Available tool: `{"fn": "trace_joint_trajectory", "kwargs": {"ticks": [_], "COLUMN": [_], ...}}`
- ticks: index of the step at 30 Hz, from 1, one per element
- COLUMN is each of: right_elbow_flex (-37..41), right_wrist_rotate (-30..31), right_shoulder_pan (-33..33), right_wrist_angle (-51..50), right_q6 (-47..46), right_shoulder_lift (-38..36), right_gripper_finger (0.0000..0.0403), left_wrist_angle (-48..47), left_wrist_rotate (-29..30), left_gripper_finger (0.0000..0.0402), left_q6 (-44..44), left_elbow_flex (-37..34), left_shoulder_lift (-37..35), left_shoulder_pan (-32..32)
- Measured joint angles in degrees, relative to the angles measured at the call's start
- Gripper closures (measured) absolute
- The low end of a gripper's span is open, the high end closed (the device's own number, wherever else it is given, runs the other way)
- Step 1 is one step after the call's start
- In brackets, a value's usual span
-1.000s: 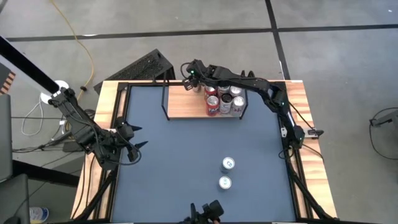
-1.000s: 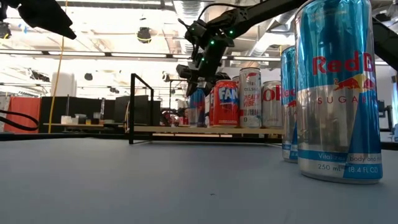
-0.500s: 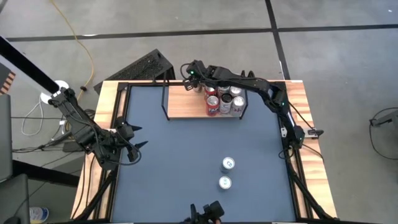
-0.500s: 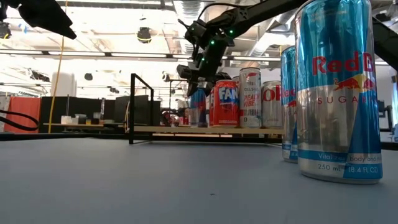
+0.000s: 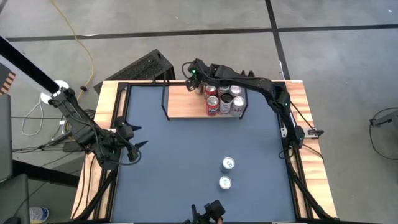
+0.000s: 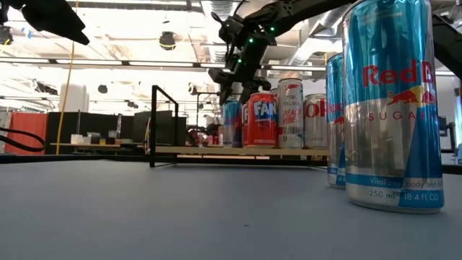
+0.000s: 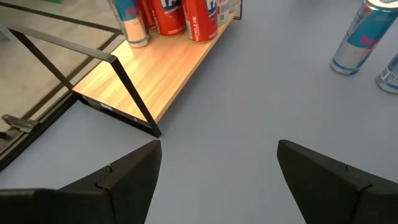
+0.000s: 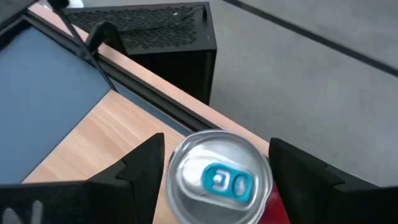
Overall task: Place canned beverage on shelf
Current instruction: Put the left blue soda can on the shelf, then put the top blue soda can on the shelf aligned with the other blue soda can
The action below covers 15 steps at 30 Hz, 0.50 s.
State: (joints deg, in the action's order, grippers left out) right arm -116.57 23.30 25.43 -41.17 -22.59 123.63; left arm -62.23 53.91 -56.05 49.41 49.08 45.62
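Observation:
The shelf [image 5: 186, 106], a light-wood board with black wire ends, stands at the table's far edge. Several cans [image 5: 224, 99] stand on its right part. The leftmost is a slim blue-and-silver can [image 6: 231, 123], whose silver top shows in the right wrist view [image 8: 217, 177]. My right gripper [image 5: 198, 79] hovers open just above it [image 6: 234, 90], with a finger on either side of the top and clear of it [image 8: 217, 149]. My left gripper [image 5: 134, 144] waits open and empty over the table's left side [image 7: 217, 155].
Two blue Red Bull cans [image 5: 228, 163] [image 5: 224, 182] stand on the grey table top toward its near right, close to the low camera [image 6: 390, 108]. The shelf's left half [image 7: 155, 74] is bare wood. A black mesh box [image 8: 155, 31] stands beyond the table's far edge.
My right gripper has gone up from around the slim blue can's upper part to just above its top. The can stays upright on the shelf's board next to the red can.

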Motion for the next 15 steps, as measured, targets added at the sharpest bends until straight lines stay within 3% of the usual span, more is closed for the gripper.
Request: {"fn": "trace_joint_trajectory", "kwargs": {"ticks": [15], "right_elbow_flex": [-0.6], "right_wrist_rotate": [-1.1], "right_shoulder_pan": [1.2], "right_wrist_angle": [2.1], "right_q6": [2.7], "right_shoulder_lift": [-1.9], "right_gripper_finger": [0.0131], "left_wrist_angle": [0.2], "left_wrist_rotate": [0.5], "left_gripper_finger": [0.009], "left_q6": [-0.7], "left_elbow_flex": [0.0], "left_shoulder_lift": [0.0], "left_shoulder_pan": [0.0]}}
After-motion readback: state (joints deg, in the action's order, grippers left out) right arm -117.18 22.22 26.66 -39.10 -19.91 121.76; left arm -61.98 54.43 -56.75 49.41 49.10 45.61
